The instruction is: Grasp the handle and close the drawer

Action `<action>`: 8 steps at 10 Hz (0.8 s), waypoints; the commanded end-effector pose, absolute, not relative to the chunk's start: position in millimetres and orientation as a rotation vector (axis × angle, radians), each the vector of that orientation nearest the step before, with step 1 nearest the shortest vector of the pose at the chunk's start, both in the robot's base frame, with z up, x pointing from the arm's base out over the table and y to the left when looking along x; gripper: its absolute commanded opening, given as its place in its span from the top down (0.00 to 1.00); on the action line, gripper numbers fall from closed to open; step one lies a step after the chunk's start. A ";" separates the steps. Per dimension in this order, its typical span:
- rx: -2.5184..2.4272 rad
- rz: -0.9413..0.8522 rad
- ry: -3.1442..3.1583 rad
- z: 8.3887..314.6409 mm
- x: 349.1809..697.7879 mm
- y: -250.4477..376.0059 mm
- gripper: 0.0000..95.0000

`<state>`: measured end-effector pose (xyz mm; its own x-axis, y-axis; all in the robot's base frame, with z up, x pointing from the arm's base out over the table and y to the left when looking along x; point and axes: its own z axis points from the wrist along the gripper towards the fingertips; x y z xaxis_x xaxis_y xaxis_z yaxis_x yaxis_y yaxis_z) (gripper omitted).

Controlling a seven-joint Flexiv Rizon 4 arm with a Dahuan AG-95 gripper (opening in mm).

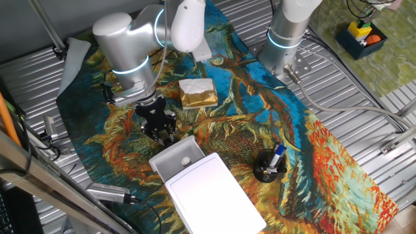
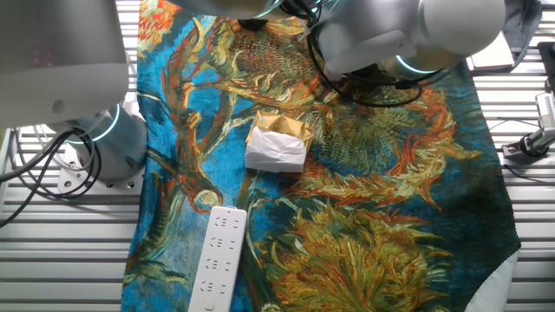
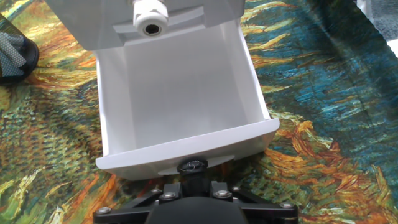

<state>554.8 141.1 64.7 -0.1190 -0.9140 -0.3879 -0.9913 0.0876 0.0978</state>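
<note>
Drawer: the white drawer [image 1: 177,158] is pulled part way out of a flat white box [image 1: 214,194]. It sits on the painted cloth [image 1: 312,149] near the front of the table. In the hand view the drawer [image 3: 180,93] fills the middle, and you can see down into it.

Handle: a small dark knob [image 3: 192,165] sits on the front wall of the drawer, low in the hand view.

Gripper: the black gripper [image 1: 160,133] hangs right at the open end of the drawer, on the side away from the box. In the hand view the gripper [image 3: 194,186] is right at the knob. The black body hides the fingertips, so I cannot tell if it is squeezing the knob or just next to it.

Arm: the silver arm [image 1: 130,42] bends down to the gripper from the back left.

Block: a tan-and-white block [image 1: 197,93] lies on the cloth behind the gripper, well apart from the drawer.

Cup: a black mesh cup [image 1: 269,166] with pens stands to the right of the box.

Power strip: a white power strip [image 2: 218,258] lies on the cloth in the other fixed view.
</note>
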 end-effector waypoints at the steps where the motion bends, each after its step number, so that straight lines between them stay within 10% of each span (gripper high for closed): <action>1: -1.915 0.495 2.137 64.3 555.4 141.8 1.00; 8: -1.916 0.492 2.140 64.1 554.8 143.9 1.00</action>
<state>554.5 143.9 64.5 -0.1211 -0.9155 -0.3837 -0.9911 0.0899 0.0982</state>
